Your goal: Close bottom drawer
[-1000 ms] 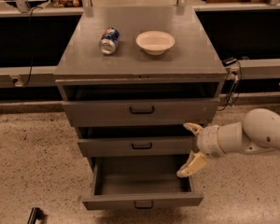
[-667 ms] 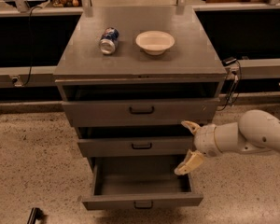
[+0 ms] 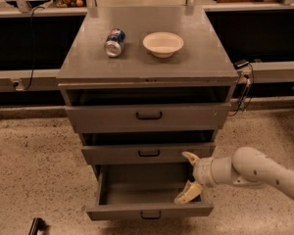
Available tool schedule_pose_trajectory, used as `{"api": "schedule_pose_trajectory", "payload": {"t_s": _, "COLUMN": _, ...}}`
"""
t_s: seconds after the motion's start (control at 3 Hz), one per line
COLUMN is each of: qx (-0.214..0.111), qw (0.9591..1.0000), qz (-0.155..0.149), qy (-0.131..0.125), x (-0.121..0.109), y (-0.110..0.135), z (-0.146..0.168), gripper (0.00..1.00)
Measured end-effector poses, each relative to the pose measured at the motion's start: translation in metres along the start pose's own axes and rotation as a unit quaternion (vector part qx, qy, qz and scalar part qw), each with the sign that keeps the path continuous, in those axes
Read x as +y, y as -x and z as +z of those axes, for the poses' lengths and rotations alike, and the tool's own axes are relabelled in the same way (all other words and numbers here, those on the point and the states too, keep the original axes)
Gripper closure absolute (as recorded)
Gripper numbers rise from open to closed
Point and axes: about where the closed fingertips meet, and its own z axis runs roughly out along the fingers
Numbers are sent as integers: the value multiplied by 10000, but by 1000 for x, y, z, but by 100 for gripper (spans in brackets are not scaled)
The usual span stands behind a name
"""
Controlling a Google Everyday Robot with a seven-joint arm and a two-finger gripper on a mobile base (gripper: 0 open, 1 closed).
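Note:
The bottom drawer (image 3: 149, 210) of the grey cabinet (image 3: 147, 58) is pulled out far, its inside empty and its small black handle at the front. The middle drawer (image 3: 148, 153) and the top drawer (image 3: 148, 116) stand slightly out. My gripper (image 3: 189, 177) comes in from the right on a white arm. It is open: one cream finger (image 3: 190, 156) is by the middle drawer's right end, the other fingertip (image 3: 188, 194) is over the bottom drawer's right inner side, just behind its front.
A soda can (image 3: 114, 42) lies on its side and a white bowl (image 3: 162, 44) stands on the cabinet top. A cable and plug (image 3: 243, 82) hang at the cabinet's right. A dark object (image 3: 36, 225) lies on the speckled floor at the bottom left.
My gripper has moved a little to the left and down, closer to the bottom drawer's right side. The drawers have not visibly moved.

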Motion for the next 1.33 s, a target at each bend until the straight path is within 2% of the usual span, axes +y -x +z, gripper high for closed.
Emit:
{"api": "schedule_pose_trajectory", "payload": {"t_s": 0.33, "qx": -136, "qw": 9992, "qz": -182, "qy": -318, "x": -9, "y": -9, "z": 17, "gripper": 0}}
{"api": "schedule_pose_trajectory", "payload": {"t_s": 0.67, "qx": 388, "qw": 9992, "qz": -72, "qy": -53, "x": -4, "y": -33, "z": 30, "gripper": 0}}
{"api": "schedule_pose_trajectory", "payload": {"t_s": 1.0, "qx": 980, "qw": 9924, "qz": -457, "qy": 594, "x": 14, "y": -99, "z": 62, "gripper": 0}}
{"api": "schedule_pose_trajectory", "payload": {"t_s": 1.33, "qx": 1037, "qw": 9903, "qz": -534, "qy": 761, "x": 27, "y": -117, "z": 73, "gripper": 0}}
